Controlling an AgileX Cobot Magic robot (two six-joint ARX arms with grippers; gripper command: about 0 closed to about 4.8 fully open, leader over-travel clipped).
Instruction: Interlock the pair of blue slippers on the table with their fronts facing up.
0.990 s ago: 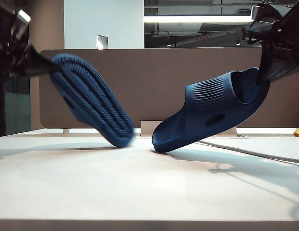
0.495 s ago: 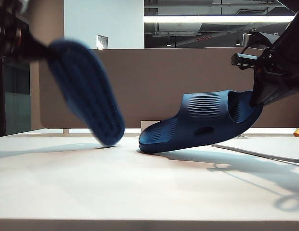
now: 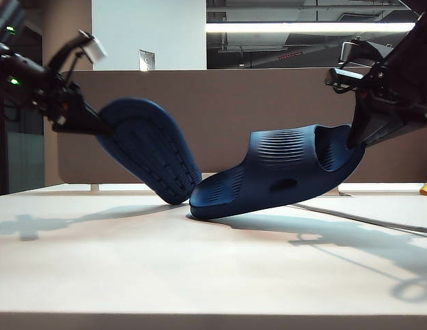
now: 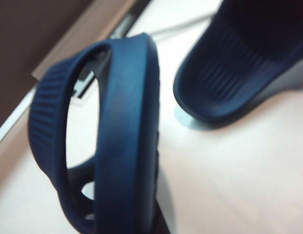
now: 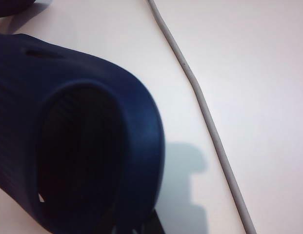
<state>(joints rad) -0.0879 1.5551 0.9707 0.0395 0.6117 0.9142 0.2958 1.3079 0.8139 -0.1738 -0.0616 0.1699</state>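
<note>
Altogether two blue slippers: left pincer (image 3: 89, 124) pinches one slipper (image 3: 150, 159) at nine o'clock; right pincer (image 3: 356, 137) pinches the other slipper (image 3: 282, 175) at three o'clock, heel on the desk (image 3: 199, 275).

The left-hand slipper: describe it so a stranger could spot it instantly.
Over the pale table, before the brown partition, the left gripper holds the left-hand slipper. Unlike its twin in the right gripper, it shows its treaded sole.
</note>
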